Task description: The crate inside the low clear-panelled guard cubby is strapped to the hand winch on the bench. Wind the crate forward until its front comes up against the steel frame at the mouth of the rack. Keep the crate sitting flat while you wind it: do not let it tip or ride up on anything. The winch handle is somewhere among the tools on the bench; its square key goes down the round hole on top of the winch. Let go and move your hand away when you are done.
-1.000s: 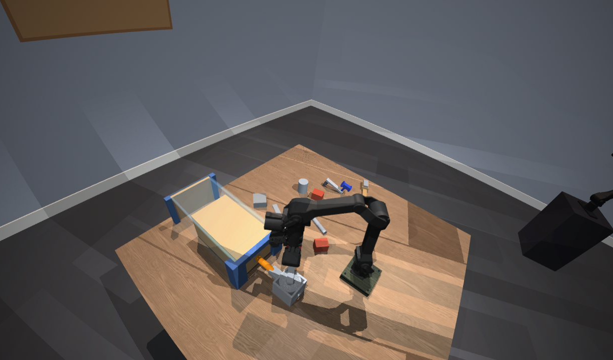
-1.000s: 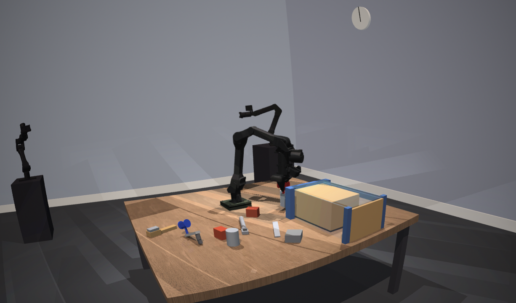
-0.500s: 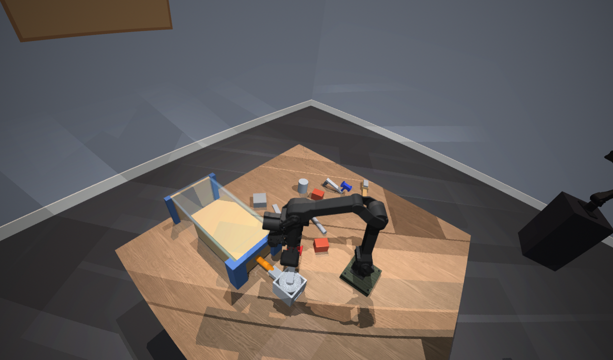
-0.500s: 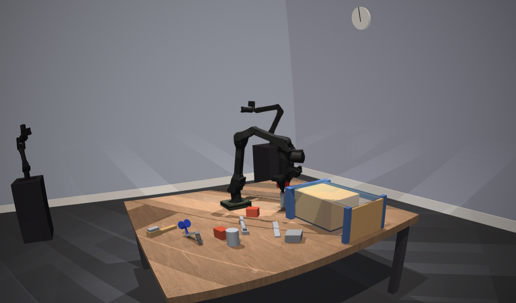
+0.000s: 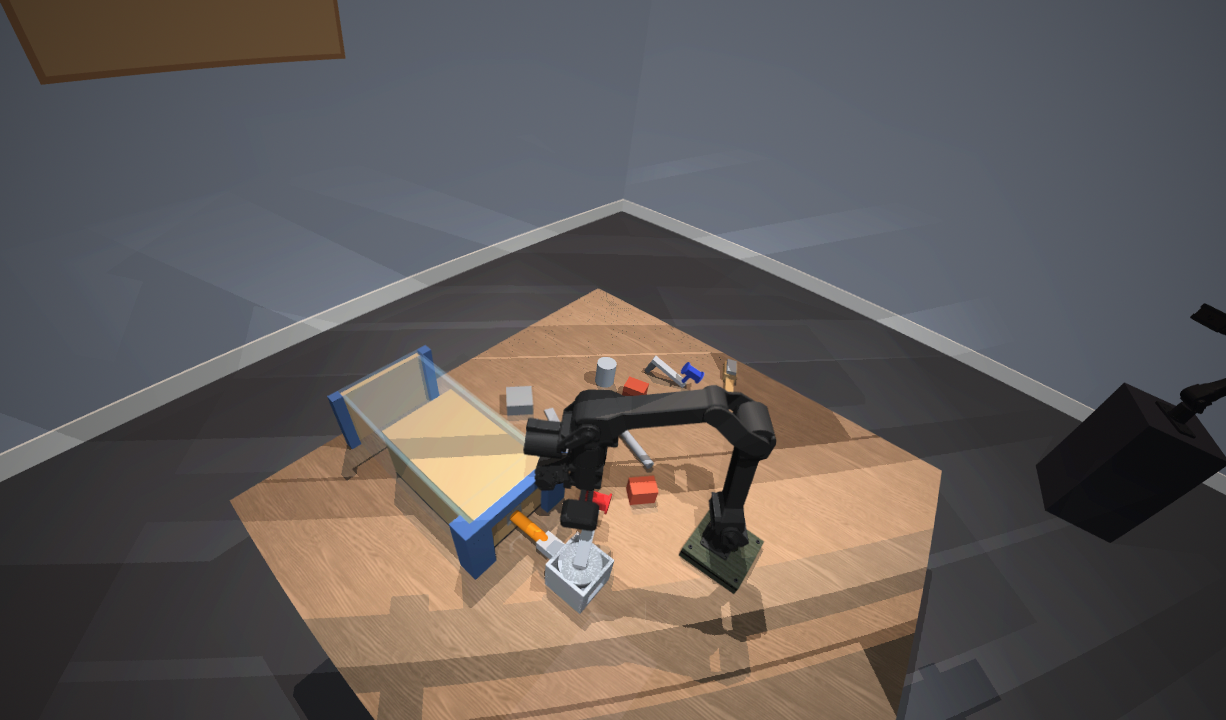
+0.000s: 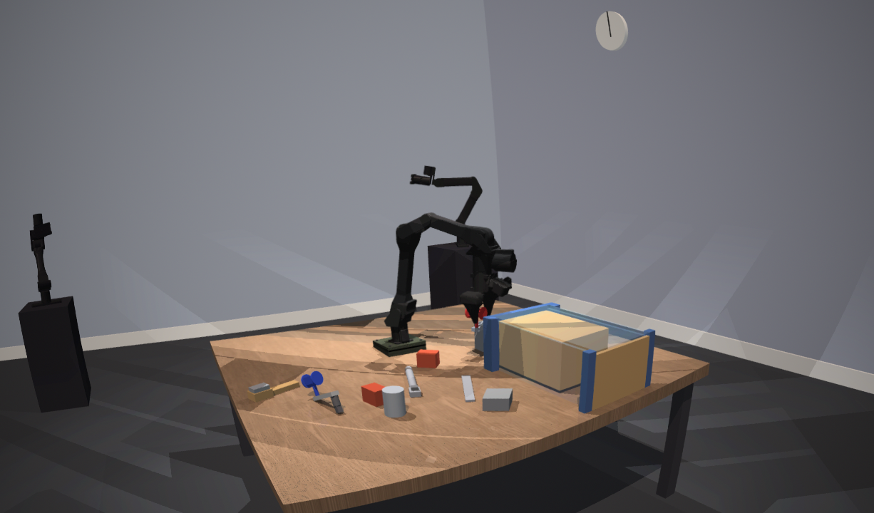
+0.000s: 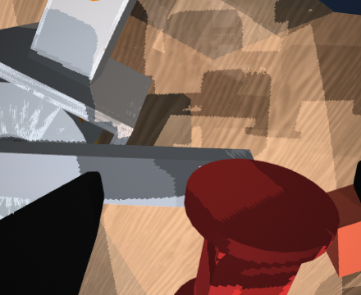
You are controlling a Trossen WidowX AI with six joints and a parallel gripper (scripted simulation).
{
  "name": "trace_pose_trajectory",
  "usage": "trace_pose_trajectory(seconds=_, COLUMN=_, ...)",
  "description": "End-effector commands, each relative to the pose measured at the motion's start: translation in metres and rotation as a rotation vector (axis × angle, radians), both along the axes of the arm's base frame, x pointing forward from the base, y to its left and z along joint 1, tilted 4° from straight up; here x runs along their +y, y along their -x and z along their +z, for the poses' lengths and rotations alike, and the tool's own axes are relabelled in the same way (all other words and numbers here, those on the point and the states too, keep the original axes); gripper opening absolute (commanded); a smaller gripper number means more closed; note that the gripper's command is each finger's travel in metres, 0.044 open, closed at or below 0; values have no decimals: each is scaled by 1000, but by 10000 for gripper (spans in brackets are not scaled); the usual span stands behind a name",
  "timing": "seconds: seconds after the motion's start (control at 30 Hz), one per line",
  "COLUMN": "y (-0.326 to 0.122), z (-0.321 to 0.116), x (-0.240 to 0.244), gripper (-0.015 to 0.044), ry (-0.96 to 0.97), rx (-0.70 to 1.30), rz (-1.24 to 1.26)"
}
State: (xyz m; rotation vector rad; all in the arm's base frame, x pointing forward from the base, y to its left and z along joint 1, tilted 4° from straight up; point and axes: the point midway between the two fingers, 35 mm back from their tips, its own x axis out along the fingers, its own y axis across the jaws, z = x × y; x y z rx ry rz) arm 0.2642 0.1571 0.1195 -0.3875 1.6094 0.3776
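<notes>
The cream crate (image 5: 460, 438) (image 6: 554, 348) sits flat in the blue-posted guard cubby (image 5: 498, 497) (image 6: 491, 350). Its front is close behind the blue frame at the mouth; I cannot tell whether they touch. An orange strap (image 5: 527, 525) runs from the mouth to the grey winch (image 5: 578, 582). The winch handle's grey arm (image 7: 135, 176) lies across the winch top, with its red knob (image 5: 602, 502) (image 6: 482, 311) (image 7: 262, 201) upright at the outer end. My gripper (image 6: 482, 315) (image 7: 232, 179) is open, its fingers apart on either side of the knob. The key is hidden.
A red block (image 5: 641, 490) (image 6: 428, 358) lies between winch and arm base. Farther off are another red block (image 6: 373, 393), a grey cylinder (image 5: 605, 371) (image 6: 394, 402), a grey block (image 5: 519, 400) (image 6: 497, 399), a blue-knobbed crank (image 5: 691, 373) (image 6: 312, 380) and several tools.
</notes>
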Motion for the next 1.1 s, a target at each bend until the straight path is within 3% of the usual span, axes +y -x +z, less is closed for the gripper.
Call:
trace_pose_trajectory(seconds=0.0, y=-3, z=30, x=1, gripper=440, ry=-4, rx=-8, rz=0)
trace_pose_trajectory(seconds=0.1, y=-2, z=50, x=0, gripper=440, ry=-4, rx=-7, rz=1)
trace_pose_trajectory(seconds=0.37, y=-1, z=53, x=0, gripper=440, ry=-7, rx=-11, rz=0)
trace_pose_trajectory(seconds=0.63, y=29, z=111, x=-20, gripper=440, ry=-82, rx=-142, rz=-3)
trace_pose_trajectory(seconds=0.77, y=34, z=118, x=-23, gripper=440, ry=-92, rx=-159, rz=-3)
trace_pose_trajectory(seconds=1.07, y=39, z=113, x=50, gripper=440, ry=-90, rx=-157, rz=52)
